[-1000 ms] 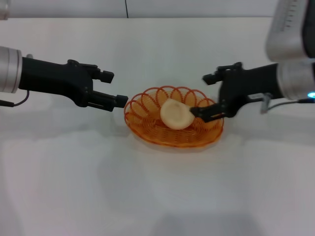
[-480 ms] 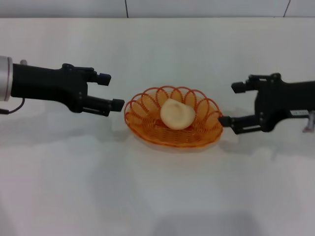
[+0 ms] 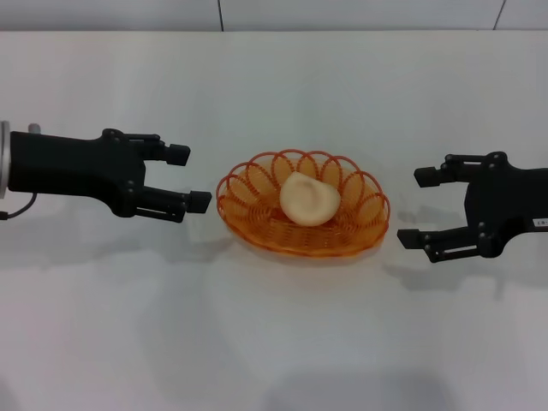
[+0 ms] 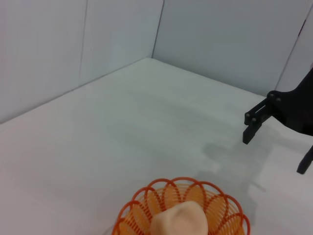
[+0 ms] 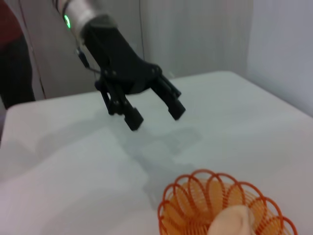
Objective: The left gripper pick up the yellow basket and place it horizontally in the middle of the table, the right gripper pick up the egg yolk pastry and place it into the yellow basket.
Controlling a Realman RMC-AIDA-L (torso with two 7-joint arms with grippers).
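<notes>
The orange basket [image 3: 301, 214] sits lengthwise across the middle of the white table [image 3: 274, 334]. The egg yolk pastry [image 3: 307, 199] lies inside it. My left gripper [image 3: 188, 178] is open and empty, just left of the basket's rim and clear of it. My right gripper [image 3: 417, 207] is open and empty, a short way right of the basket. The left wrist view shows the basket [image 4: 181, 210], the pastry [image 4: 179, 220] and the right gripper [image 4: 276, 142]. The right wrist view shows the basket [image 5: 222, 205], the pastry [image 5: 234, 220] and the left gripper [image 5: 154, 112].
The table's far edge meets a pale wall [image 3: 274, 13] at the back. A dark figure [image 5: 14, 68] stands beyond the table in the right wrist view.
My right gripper has left the pastry in the basket and drawn back to the right. My left gripper has drawn back slightly to the left. Basket and pastry have stayed put.
</notes>
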